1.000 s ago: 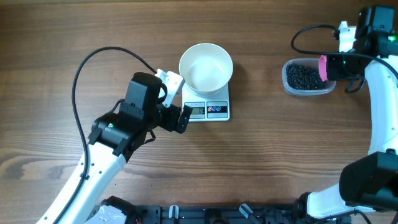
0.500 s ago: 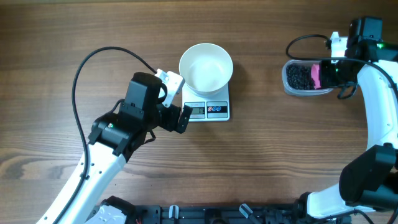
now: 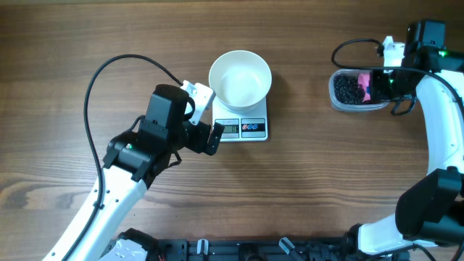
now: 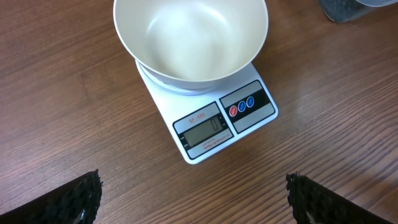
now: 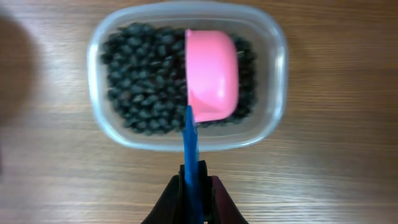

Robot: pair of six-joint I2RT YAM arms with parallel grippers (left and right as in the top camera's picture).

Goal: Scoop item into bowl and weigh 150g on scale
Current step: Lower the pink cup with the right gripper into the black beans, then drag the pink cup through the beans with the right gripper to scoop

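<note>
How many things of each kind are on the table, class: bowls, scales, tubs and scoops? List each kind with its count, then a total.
white bowl: 1
white scale: 1
clear tub: 1
pink scoop: 1
Total: 4

The white tubular left arm (image 3: 119,196) had bulky black joint housings (image 3: 165,112) and a thin black cable (image 3: 86,109) curving off it. Its black fingers (image 4: 68,202) carried studded pads. The white right arm (image 3: 442,130) also had black joints, plus a small green light (image 3: 437,49) and a second black cable (image 3: 355,41).
</note>
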